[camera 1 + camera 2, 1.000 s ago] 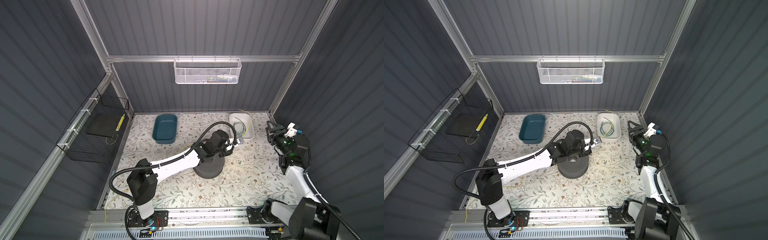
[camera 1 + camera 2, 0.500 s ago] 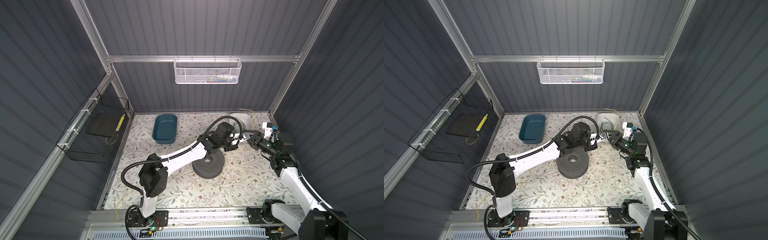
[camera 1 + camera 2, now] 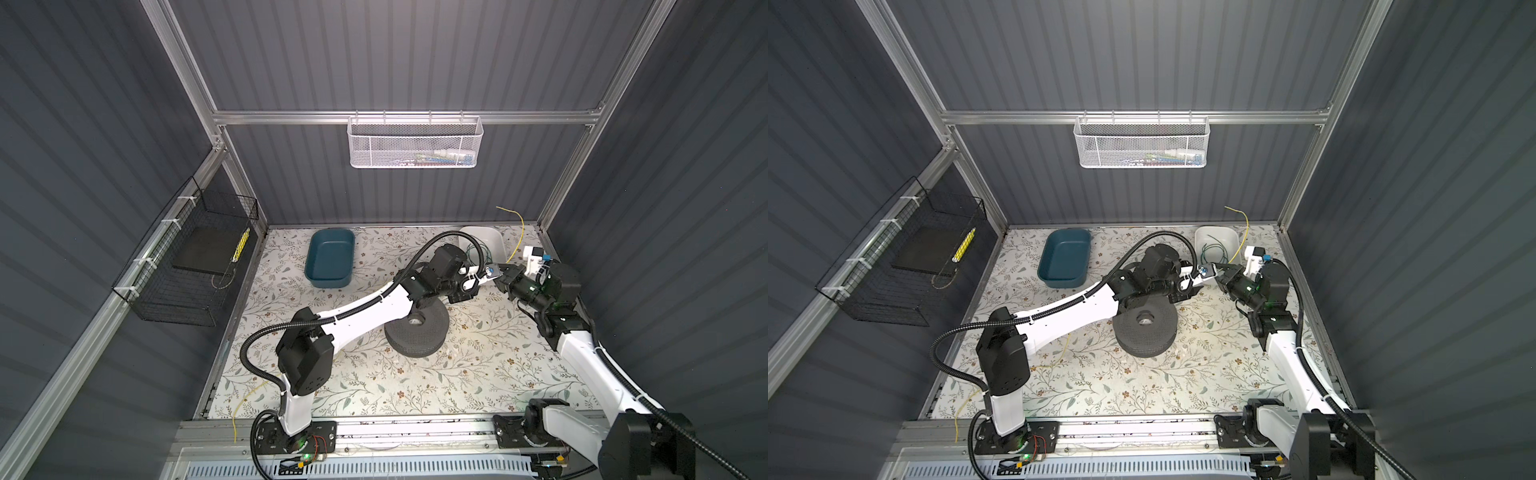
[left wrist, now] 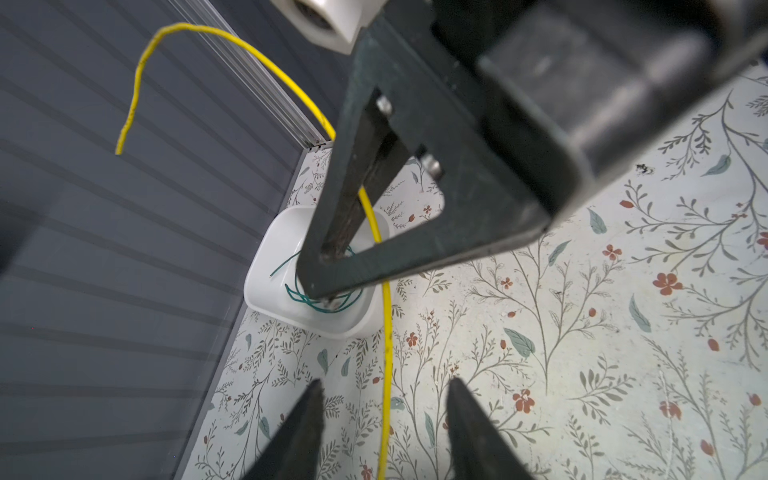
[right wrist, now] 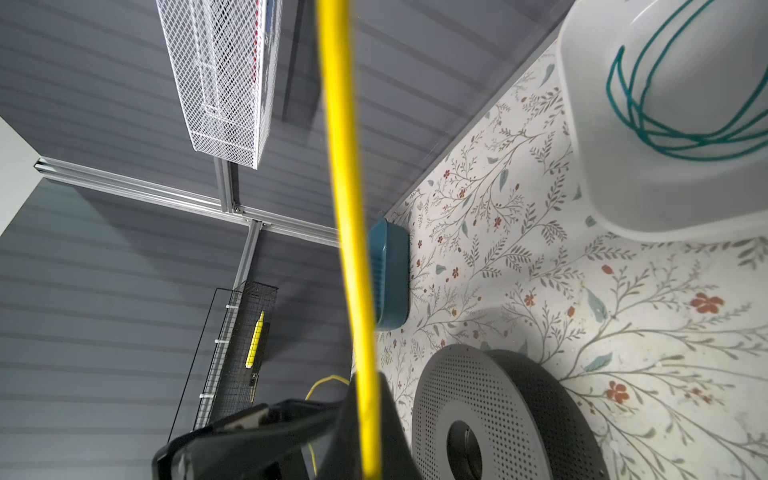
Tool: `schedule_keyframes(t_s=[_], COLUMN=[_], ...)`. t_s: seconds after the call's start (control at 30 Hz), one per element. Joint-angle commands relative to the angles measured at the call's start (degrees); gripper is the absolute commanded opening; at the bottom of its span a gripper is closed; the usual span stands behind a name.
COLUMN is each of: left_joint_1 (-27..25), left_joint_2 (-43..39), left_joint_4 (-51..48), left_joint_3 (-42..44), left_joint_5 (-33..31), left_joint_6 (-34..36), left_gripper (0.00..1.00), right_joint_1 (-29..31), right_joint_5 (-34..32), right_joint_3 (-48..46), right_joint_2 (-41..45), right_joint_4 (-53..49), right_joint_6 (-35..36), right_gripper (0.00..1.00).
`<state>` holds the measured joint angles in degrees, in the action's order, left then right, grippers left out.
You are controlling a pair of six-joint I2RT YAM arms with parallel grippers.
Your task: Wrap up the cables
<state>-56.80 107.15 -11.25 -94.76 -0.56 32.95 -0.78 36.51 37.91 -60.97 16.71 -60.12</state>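
Beside white tray (image 4: 269,259): right jaws clamped on yellow cable (image 4: 387,328); left jaws apart.

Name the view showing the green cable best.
Right wrist view: the green cable lies looped in the white tray, large and clear. In the left wrist view the right gripper hides part of it; both top views show it tiny.

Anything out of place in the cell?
Yes: the yellow cable sprawls. One end arcs into the air by the white bin, pinched lower down by the right gripper; another yellow stretch, likely the same cable, hangs over the front edge of the table.
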Motion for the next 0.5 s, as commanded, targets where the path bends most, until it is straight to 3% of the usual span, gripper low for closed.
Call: schedule_keyframes(t_s=[0.0,0.13,0.23,0.3,0.4,0.47], left_joint_1=[0.3,0.3,0.4,1.0,1.2,1.2], left_joint_2=[-11.0,-25.0,-33.2,-36.3,-41.1,-45.2], left_joint_4=[-1.2,-5.8,-14.2,-23.2,-32.8,-32.8], left_joint_3=[4.2,10.6,17.6,20.8,28.6,34.6], left_joint_5=[-6.7,-16.2,-30.8,-37.1,-40.0,-38.9], left_joint_6=[-6.8,-17.4,-26.7,-36.7,-52.0,-57.4], left_gripper=[0.97,0.99,1.0,0.99,0.99,0.99], right_joint_1=[-2.2,-3.4,-3.6,-3.7,-3.6,-3.6], right_joint_5=[-2.1,-1.8,-1.6,-1.9,-2.0,-1.9], right_joint_3=[3.8,6.2,7.1,7.7,8.6,8.8], right_joint_2=[1.5,0.1,-1.2,-1.8,-2.4,-2.6], right_joint_4=[-2.2,-2.7,-1.5,-1.5,-1.5,-1.3], right_joint_6=[2.6,3.1,2.6,2.5,2.5,2.5], right_gripper=[0.0,0.0,0.0,0.0,0.0,0.0])
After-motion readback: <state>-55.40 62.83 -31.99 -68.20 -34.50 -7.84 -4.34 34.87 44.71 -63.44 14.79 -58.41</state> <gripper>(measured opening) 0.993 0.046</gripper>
